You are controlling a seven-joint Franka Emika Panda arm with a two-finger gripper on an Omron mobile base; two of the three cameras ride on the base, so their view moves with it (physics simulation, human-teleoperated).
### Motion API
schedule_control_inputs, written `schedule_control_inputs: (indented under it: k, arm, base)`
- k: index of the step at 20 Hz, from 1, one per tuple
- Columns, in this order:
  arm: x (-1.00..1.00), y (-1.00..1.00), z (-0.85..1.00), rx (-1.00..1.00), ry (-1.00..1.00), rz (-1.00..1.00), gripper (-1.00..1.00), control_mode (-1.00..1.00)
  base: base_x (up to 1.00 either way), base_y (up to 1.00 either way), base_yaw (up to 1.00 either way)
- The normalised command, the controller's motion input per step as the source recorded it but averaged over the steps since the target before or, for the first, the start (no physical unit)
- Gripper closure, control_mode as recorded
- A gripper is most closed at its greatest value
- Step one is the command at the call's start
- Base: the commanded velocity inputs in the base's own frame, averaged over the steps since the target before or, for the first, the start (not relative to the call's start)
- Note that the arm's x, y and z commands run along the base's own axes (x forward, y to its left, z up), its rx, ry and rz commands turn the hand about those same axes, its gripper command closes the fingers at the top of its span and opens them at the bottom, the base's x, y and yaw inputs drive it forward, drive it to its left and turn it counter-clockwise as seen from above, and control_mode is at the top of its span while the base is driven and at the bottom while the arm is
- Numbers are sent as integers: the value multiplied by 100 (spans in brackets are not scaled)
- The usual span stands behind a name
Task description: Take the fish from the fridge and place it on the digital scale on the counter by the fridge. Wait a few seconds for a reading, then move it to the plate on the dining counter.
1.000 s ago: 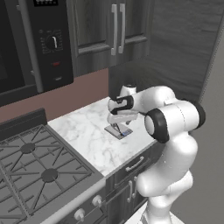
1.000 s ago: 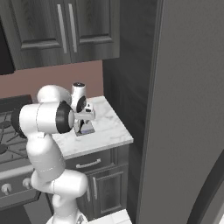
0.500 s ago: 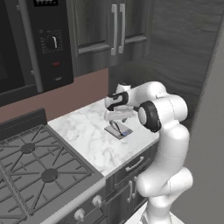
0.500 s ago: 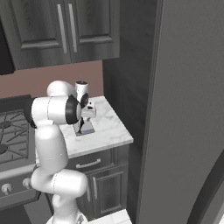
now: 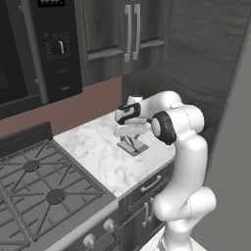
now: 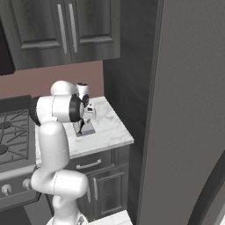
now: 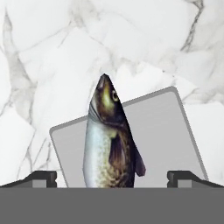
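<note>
Fridge (image 6: 184,110) stood open, right of the counter (image 5: 103,152). Stove (image 5: 44,191) butted against the counter's other end, microwave (image 5: 34,49) above that. Arm (image 5: 181,162) reached over the counter's fridge-side half. Digital scale (image 7: 162,135) lay flat on the counter. Gripper (image 7: 112,177) hung just over the scale, fingers (image 7: 186,177) spread wide, clear of the fish on both sides. Fish (image 7: 109,140) lay on the scale, head poking past the edge over the counter.
</note>
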Motion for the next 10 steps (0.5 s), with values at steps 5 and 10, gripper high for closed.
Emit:
schedule_control_inputs:
  k: [5,10]
  arm:
    - [0,0,-11,0,0,0,-100,-100]
    - [0,0,-7,0,0,0,-100,-100]
  base:
    - [0,0,0]
    - [0,0,0]
